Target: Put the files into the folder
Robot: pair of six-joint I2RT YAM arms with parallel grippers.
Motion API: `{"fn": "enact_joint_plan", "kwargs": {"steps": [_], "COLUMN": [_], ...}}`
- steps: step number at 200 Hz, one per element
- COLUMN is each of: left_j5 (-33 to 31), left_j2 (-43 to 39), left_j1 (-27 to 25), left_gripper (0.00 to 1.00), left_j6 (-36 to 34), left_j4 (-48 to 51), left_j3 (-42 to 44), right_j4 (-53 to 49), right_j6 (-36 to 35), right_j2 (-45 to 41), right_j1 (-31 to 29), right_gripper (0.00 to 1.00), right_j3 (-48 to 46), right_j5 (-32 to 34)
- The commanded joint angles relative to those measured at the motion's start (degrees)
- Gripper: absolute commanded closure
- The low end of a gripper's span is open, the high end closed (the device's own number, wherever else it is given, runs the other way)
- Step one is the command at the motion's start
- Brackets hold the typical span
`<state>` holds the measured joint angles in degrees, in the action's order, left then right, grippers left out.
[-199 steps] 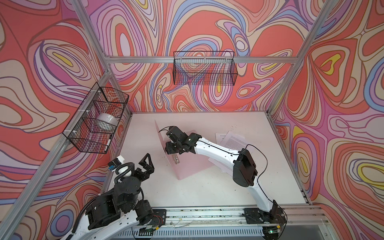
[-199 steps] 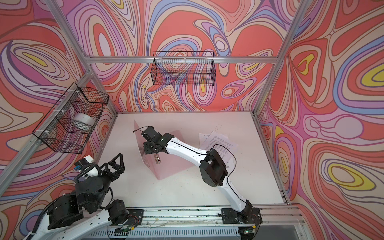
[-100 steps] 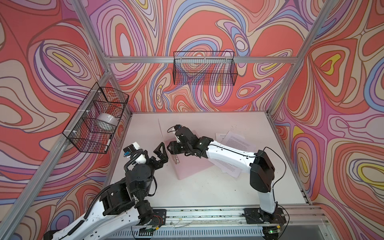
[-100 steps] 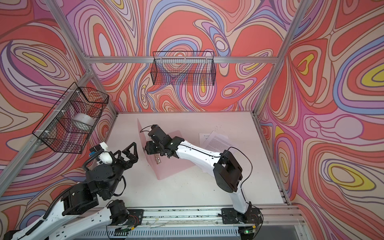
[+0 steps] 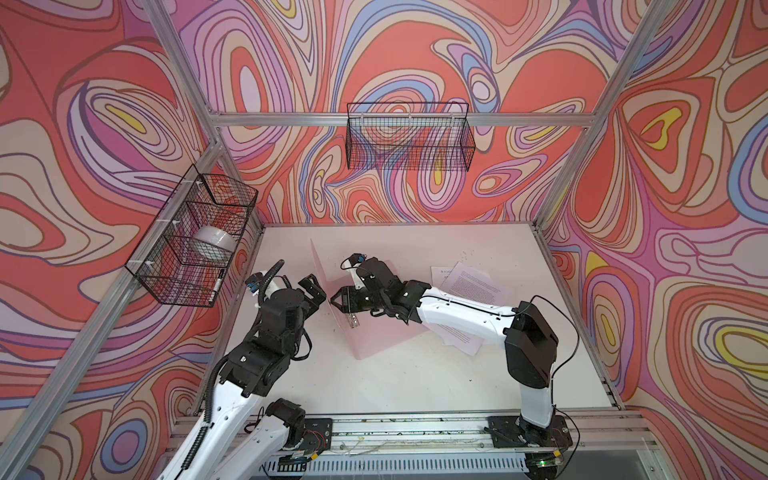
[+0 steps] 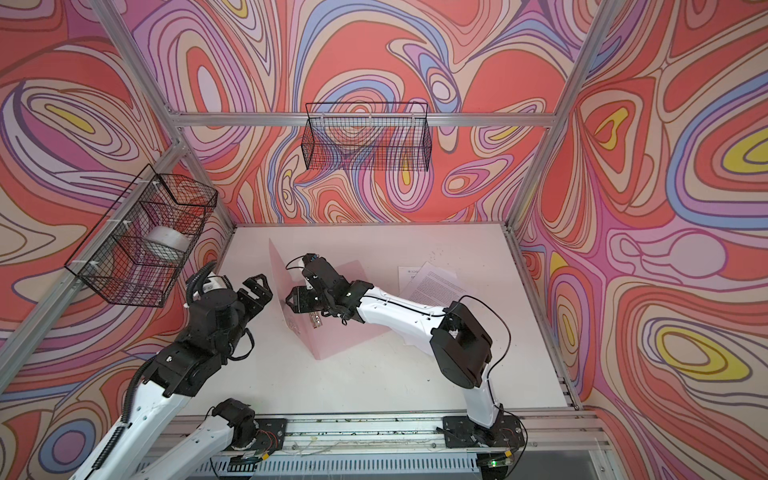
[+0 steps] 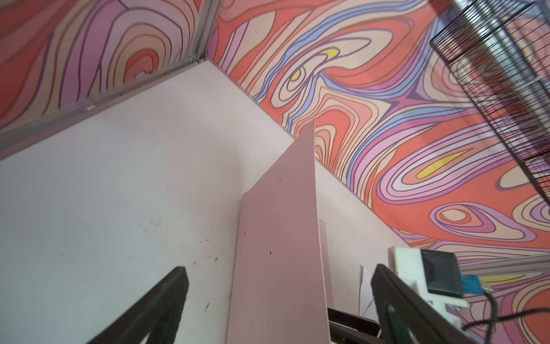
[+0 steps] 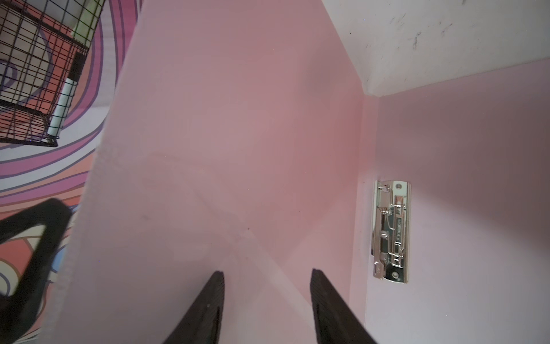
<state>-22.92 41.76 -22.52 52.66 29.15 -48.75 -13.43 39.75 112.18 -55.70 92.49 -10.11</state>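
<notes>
Stage of the task: opening of the folder (image 5: 374, 336), with no filing begun. The folder lay near the middle of the tabletop (image 5: 395, 395), one cover flat and the other cover (image 7: 276, 238) stood upright along its 9 o'clock side; the metal clip (image 8: 391, 232) on the inner face was bare. The right tool (image 5: 336, 300) sat inside the folder against the upright cover, its jaws part-way apart with nothing seen clamped between them. The left tool (image 5: 315, 291), at 9 o'clock of that cover, was released wide, and the left wrist view showed the cover's edge standing between its jaws, ungripped. The files (image 5: 473, 286) lay loose on the tabletop at about 3 o'clock of the folder, partly hidden by the right arm; by this showing, every sheet was left to be moved.

Surroundings: a white, lightly scuffed tabletop, swirl-patterned walls (image 5: 415, 54) on an aluminium frame (image 5: 399, 119), a wire basket (image 5: 409, 137) at 12 o'clock, and a second basket (image 5: 174, 270) at 9 o'clock holding a white round object (image 5: 214, 241) and a marker (image 8: 64, 101).
</notes>
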Motion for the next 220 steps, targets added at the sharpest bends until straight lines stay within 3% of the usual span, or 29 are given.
{"fn": "enact_joint_plan", "kwargs": {"steps": [1,47,79,99,141,171,179,220], "left_j5": [12.3,16.9,20.6,21.2,17.9,17.7,17.9,23.9], "left_j2": [1.9,5.0,6.3,6.4,5.5,4.6,4.4,4.9], "left_j1": [1.8,4.0,6.5,7.2,7.7,8.2,8.5,11.6], "left_gripper": [0.03,0.03,0.09,0.23,0.78,0.9,1.0,1.0], "left_j6": [-0.1,-0.2,1.5,1.8,-0.2,-1.6,-2.3,-9.7], "left_j4": [-2.9,-7.0,-9.8,-10.7,-8.8,-8.5,-8.2,-9.1], "left_j3": [0.1,0.3,2.5,3.8,4.0,4.0,3.8,2.7], "right_j4": [-0.3,-1.3,-1.4,-1.8,-2.5,-2.6,-3.4,-9.1], "right_j6": [-0.6,-1.0,-0.9,-1.2,-0.9,-0.5,-0.9,-3.5], "right_j2": [-1.5,-0.9,-1.0,-1.4,-1.5,-1.2,-1.4,-3.0], "right_j1": [-0.3,-0.3,-0.4,-0.3,-0.4,-0.4,-0.3,2.5], "right_gripper": [0.51,0.51,0.52,0.53,0.55,0.55,0.55,0.55], "right_j3": [0.2,0.4,0.1,-0.1,0.0,-0.3,-0.2,-1.6], "right_j5": [0.8,1.5,1.5,2.3,3.3,3.2,3.6,7.5]}}
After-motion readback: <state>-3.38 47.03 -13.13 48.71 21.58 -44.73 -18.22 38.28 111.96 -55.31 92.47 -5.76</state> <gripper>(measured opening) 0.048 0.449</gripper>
